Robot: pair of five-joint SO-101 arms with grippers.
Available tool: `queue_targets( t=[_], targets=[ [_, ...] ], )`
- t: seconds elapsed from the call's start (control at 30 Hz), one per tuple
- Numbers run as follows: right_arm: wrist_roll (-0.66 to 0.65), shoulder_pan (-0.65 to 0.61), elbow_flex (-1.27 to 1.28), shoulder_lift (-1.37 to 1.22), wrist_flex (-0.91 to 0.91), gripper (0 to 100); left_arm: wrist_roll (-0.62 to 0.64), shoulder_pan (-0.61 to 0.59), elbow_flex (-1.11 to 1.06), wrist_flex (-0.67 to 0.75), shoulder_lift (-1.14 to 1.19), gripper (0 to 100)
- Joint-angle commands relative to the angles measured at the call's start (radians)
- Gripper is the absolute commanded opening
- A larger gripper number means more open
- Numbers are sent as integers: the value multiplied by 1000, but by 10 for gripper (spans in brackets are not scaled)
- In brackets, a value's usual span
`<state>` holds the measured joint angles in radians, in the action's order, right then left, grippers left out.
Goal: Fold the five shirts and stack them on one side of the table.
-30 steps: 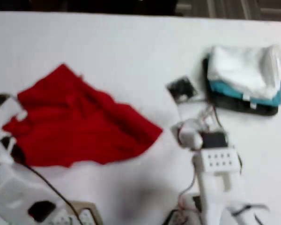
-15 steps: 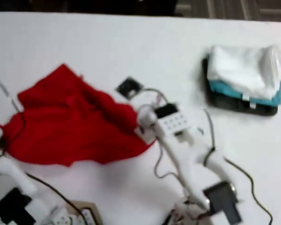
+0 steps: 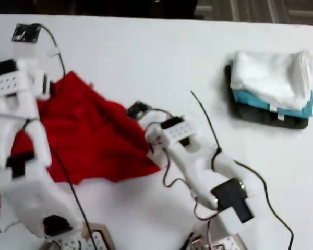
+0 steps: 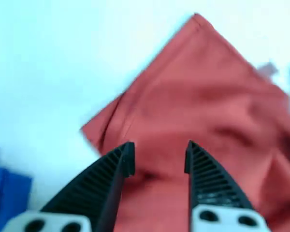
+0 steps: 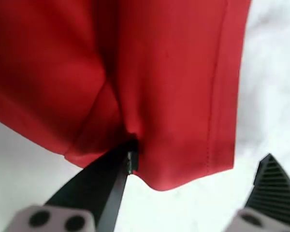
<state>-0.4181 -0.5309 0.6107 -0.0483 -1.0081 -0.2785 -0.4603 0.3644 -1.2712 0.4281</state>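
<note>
Left hand (image 4: 159, 154), jaws partly open and empty, hovers over the crumpled red shirt (image 3: 94, 140), which lies lengthwise left-to-centre on the worktop (image 3: 146, 52). Right hand (image 5: 199, 162) gapes wide astride its hem, gripping nothing.

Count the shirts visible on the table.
4. The red shirt lies spread at left; the white shirt, teal shirt and black shirt are stacked at right. Another may be hidden.

The shirt (image 3: 94, 140) lies on the bench's (image 3: 146, 57) left half, the stack (image 3: 271, 88) by its right edge. The left gripper (image 4: 158, 154) is over the shirt, the right gripper (image 5: 199, 158) at the shirt's right edge.
</note>
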Motion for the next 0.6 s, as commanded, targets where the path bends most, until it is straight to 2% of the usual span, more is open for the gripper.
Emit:
queue_targets(
  t=[0.0, 0.13, 0.37, 0.57],
  targets=[
    [9, 2, -29, 1, -18, 337, 87, 20, 404, -52, 273, 191],
    [11, 1, -29, 2, -36, 236, 132, 34, 769, -135, 542, 191],
    [9, -4, -31, 8, -36, 286, 143, 98, 1314, -270, 848, 191],
    [8, 1, -31, 7, -35, 351, 261, 138, 1288, -278, 848, 192]
  ],
)
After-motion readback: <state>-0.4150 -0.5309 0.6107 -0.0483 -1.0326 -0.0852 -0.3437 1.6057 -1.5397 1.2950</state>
